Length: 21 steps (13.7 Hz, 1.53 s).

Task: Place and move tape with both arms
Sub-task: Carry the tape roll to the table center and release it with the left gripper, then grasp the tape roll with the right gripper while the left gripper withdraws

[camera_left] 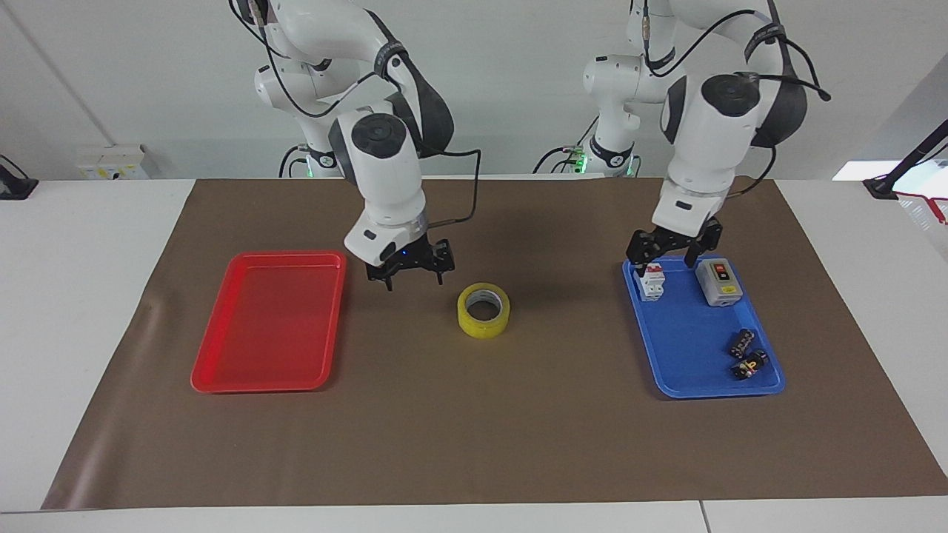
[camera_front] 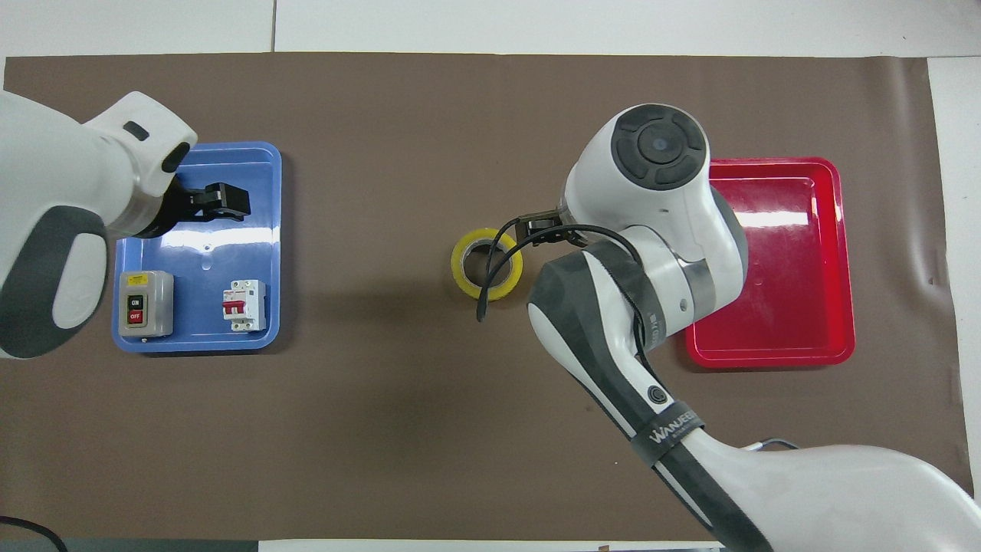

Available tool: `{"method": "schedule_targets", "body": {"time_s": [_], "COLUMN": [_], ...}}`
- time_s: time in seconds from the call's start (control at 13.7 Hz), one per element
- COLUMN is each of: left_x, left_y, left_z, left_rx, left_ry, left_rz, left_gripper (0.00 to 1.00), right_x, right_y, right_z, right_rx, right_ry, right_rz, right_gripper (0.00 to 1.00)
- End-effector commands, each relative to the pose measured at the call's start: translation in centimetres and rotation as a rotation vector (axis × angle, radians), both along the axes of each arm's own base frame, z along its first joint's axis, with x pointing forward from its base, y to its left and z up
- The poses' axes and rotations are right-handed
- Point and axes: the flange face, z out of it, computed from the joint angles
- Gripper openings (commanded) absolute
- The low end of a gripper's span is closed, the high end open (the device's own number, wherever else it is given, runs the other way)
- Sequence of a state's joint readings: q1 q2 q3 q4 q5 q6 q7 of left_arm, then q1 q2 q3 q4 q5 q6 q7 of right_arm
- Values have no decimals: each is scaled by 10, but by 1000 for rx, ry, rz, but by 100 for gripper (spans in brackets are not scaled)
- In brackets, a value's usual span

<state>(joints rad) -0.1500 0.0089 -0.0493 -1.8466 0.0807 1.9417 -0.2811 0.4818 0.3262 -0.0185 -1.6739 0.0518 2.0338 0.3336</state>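
Note:
The tape (camera_left: 483, 309) (camera_front: 487, 264), a yellow roll with a white core, lies flat on the brown mat about midway between the two trays, and nothing touches it. My right gripper (camera_left: 413, 278) (camera_front: 539, 229) hangs open and empty well above the mat, between the red tray and the tape. My left gripper (camera_left: 666, 261) (camera_front: 222, 202) is open and empty in the air over the blue tray (camera_left: 689, 340) (camera_front: 201, 257), roughly above the tray's middle.
The red tray (camera_left: 270, 318) (camera_front: 766, 261) has nothing in it. The blue tray holds a grey switch box (camera_left: 718, 281) (camera_front: 146, 304), a white breaker (camera_left: 650, 281) (camera_front: 244, 304) and small dark parts (camera_left: 744, 354). The right arm's cable loops over the tape in the overhead view.

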Motion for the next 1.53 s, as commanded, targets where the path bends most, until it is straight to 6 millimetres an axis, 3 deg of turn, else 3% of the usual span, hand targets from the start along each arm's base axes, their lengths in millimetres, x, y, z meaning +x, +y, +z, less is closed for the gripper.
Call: {"method": "schedule_targets", "body": {"time_s": [0.0, 0.15, 0.29, 0.44, 0.66, 0.73, 0.87, 0.95, 1.02, 1.24, 1.46], "left_x": [2, 6, 4, 0, -7, -11, -17, -16, -16, -15, -14], "left_y": [30, 52, 71, 87, 88, 88, 88, 89, 89, 90, 89], "left_z": [29, 52, 69, 77, 73, 71, 66, 66, 67, 67, 68], "left_rx": [-15, -54, -52, -70, -73, -72, -71, -72, -72, -71, -71], "left_ry": [44, 57, 84, 115, 139, 146, 153, 150, 146, 139, 139], "left_rz": [2, 46, 14, -3, -13, -13, -11, -9, -9, -7, -2], "left_gripper": [100, 100, 100, 100, 100, 100, 100, 100, 100, 100, 100], "right_x": [-5, -7, -23, -28, -30, -31, -35, -35, -33, -31, -15], "right_y": [39, 39, 52, 51, 48, 47, 43, 42, 42, 44, 47], "right_z": [-36, -61, -90, -113, -126, -127, -134, -133, -132, -126, -94], "right_rx": [24, 42, 53, 39, 44, 41, 34, 34, 33, 35, 19], "right_ry": [-19, -62, -89, -78, -95, -94, -87, -87, -84, -84, -53], "right_rz": [29, 29, 55, 99, 117, 135, 171, 170, 167, 156, 153], "right_gripper": [100, 100, 100, 100, 100, 93, 66, 38, 0, 0, 0]}}
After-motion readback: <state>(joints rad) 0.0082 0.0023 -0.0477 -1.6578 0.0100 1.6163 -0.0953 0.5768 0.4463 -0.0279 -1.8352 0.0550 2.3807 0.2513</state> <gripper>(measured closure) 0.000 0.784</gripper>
